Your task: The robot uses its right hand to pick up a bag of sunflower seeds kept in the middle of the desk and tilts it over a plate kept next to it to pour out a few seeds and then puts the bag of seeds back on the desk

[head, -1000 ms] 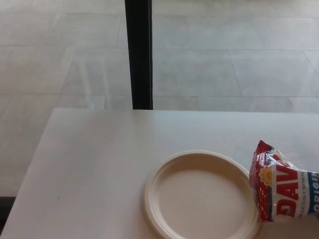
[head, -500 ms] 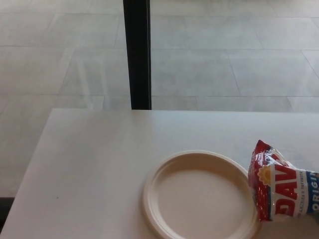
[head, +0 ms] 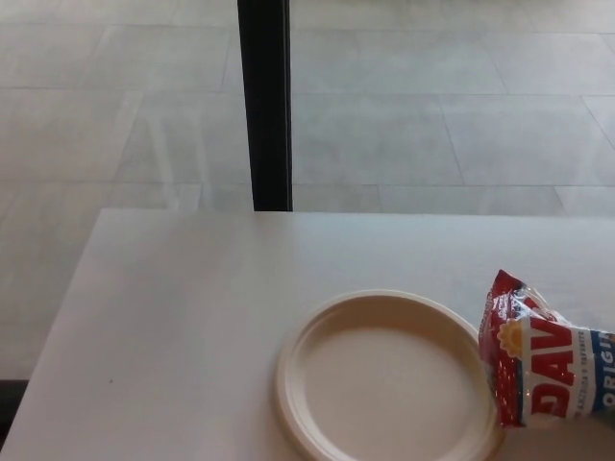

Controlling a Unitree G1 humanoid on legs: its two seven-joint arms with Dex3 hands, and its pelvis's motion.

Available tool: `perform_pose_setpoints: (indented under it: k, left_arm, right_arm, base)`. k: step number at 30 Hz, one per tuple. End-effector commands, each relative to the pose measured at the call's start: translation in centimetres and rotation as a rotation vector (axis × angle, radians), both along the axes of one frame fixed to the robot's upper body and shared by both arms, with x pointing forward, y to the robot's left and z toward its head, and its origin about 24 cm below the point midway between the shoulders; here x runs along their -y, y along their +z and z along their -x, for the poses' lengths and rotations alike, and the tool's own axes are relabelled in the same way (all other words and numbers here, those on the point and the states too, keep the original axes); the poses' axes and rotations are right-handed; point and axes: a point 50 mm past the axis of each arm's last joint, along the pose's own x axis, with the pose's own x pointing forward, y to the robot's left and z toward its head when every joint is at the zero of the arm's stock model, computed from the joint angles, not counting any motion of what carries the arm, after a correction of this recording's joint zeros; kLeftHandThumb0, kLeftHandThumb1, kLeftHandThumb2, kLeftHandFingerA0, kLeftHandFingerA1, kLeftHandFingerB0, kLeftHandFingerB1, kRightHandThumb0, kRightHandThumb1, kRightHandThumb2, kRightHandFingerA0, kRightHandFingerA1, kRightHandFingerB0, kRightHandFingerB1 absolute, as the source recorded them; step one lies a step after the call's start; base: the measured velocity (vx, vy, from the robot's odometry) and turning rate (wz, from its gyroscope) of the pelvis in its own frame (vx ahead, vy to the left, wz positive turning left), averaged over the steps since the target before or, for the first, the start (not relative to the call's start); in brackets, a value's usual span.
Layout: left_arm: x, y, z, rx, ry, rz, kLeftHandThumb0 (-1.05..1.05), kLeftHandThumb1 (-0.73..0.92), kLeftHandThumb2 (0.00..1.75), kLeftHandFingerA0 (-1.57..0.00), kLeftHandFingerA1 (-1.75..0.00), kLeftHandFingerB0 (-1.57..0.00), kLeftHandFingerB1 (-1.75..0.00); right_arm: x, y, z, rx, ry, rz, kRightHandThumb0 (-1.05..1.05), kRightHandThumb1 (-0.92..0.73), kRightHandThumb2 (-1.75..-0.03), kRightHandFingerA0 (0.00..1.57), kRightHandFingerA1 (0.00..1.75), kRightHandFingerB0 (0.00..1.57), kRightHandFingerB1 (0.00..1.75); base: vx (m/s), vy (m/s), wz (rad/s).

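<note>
Red seed bag lying on desk, touching plate

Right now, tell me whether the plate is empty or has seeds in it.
Empty. The plate shows a bare cream surface, no seeds; the bag lies beside it on its right.

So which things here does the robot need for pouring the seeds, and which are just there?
Needed for the job:
- bag of sunflower seeds, lying on the desk, its end over the plate's right rim
- plate, with no seeds on it

Just there:
- black post behind the desk
- tiled floor
</note>
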Motion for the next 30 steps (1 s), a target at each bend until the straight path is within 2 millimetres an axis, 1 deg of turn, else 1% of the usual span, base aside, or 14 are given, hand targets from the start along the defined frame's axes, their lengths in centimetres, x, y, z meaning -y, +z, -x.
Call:
perform_pose_setpoints:
  k: [1,4,7,8,18,19,20,21,22,24,25,27,29,30]
  left_arm:
    - [-0.4,0.3,0.1,-0.001,0.004,-0.021,-0.40,0.47,0.71,-0.43,-0.79,-0.38,-0.65]
    - [-0.4,0.3,0.3,0.005,0.011,-0.008,-0.39,0.36,0.93,-0.42,-0.72,-0.31,-0.64]
    - [-0.4,0.3,0.3,-0.008,-0.001,-0.015,-0.40,0.51,0.70,-0.45,-0.78,-0.35,-0.62]
    - [-0.4,0.2,0.3,-0.007,0.017,-0.007,-0.39,0.39,0.93,-0.42,-0.72,-0.28,-0.62]
    - [-0.4,0.0,0.6,0.017,0.062,0.010,-0.42,0.39,0.96,-0.45,-0.74,-0.28,-0.63]
    - [-0.4,0.1,0.6,0.000,0.030,0.002,-0.45,0.54,0.71,-0.46,-0.79,-0.32,-0.61]
    - [-0.4,0.1,0.6,0.000,0.030,0.002,-0.45,0.54,0.71,-0.46,-0.79,-0.32,-0.61]
    - [-0.4,0.2,0.6,0.012,0.027,-0.002,-0.42,0.42,0.97,-0.42,-0.73,-0.27,-0.62]
    - [-0.3,0.2,0.6,0.020,0.028,-0.006,-0.41,0.42,0.97,-0.44,-0.74,-0.29,-0.63]
    - [-0.3,0.2,0.5,0.020,0.025,-0.011,-0.42,0.54,0.74,-0.45,-0.79,-0.32,-0.62]
    - [-0.4,0.2,0.5,0.010,0.018,-0.017,-0.40,0.42,0.97,-0.43,-0.72,-0.30,-0.63]
    - [-0.3,0.2,0.5,0.008,0.015,-0.018,-0.40,0.42,0.97,-0.43,-0.72,-0.30,-0.63]
    - [-0.3,0.2,0.6,0.020,0.025,-0.014,-0.41,0.43,0.99,-0.45,-0.75,-0.29,-0.63]
    - [-0.2,0.1,0.6,0.007,0.015,-0.025,-0.42,0.43,0.98,-0.46,-0.75,-0.29,-0.63]
  right_arm:
    - [-0.2,-0.7,0.1,-0.006,0.058,0.097,-1.03,-0.61,-0.99,0.00,0.00,0.00,0.11]
    - [-0.3,-1.1,0.2,-0.021,0.075,0.134,-1.04,-0.61,-0.97,0.00,0.00,0.00,0.11]
    - [0.0,-1.6,0.4,-0.047,0.073,0.154,-1.05,-0.62,-0.98,0.00,0.01,0.00,0.12]
    - [0.3,-1.8,0.4,-0.056,0.058,0.176,-1.05,-0.61,-0.97,0.00,0.00,0.00,0.07]
    - [-0.8,-1.8,-0.1,0.017,0.085,0.175,-1.04,-0.60,-0.96,0.00,0.00,0.00,0.12]
    - [-1.0,-1.8,-0.2,0.031,0.092,0.183,-0.91,-0.65,-0.59,0.00,0.07,0.00,0.24]
    - [-1.0,-1.8,-0.2,0.031,0.092,0.184,-0.91,-0.65,-0.59,0.00,0.07,0.00,0.24]
    - [-1.4,-1.9,-0.2,0.058,0.095,0.170,-0.95,-0.55,-0.95,0.00,0.06,0.00,0.19]
    - [-1.7,-1.9,-0.3,0.082,0.101,0.172,-0.86,-0.64,-0.60,0.00,0.20,0.00,0.27]
    - [-2.0,-2.0,-0.3,0.116,0.096,0.157,-0.87,-0.54,-0.94,0.05,0.14,0.06,0.27]
    - [-2.2,-2.0,-0.4,0.139,0.095,0.152,-0.88,-0.55,-0.94,0.06,0.21,0.06,0.27]
    - [-2.3,-2.0,-0.4,0.149,0.095,0.152,-0.88,-0.55,-0.94,0.06,0.21,0.06,0.27]
    - [-2.8,-2.0,-0.8,0.163,0.087,0.151,-0.83,-0.70,-0.61,0.00,0.41,0.00,0.27]
    - [-2.9,-2.0,-0.9,0.165,0.084,0.143,-0.82,-0.55,-0.96,0.05,0.36,0.00,0.27]
  base:
    - [0.00,0.000,0.00]
    - [0.00,0.000,0.00]
    - [0.00,0.000,0.00]
    - [0.00,0.000,0.00]
    - [0.00,0.000,0.00]
    - [0.00,0.000,0.00]
    - [0.00,0.000,0.00]
    - [0.00,0.000,0.00]
    - [0.00,0.000,0.00]
    - [0.00,0.000,0.00]
    - [0.00,0.000,0.00]
    - [0.00,0.000,0.00]
    - [0.00,0.000,0.00]
    - [0.00,0.000,0.00]
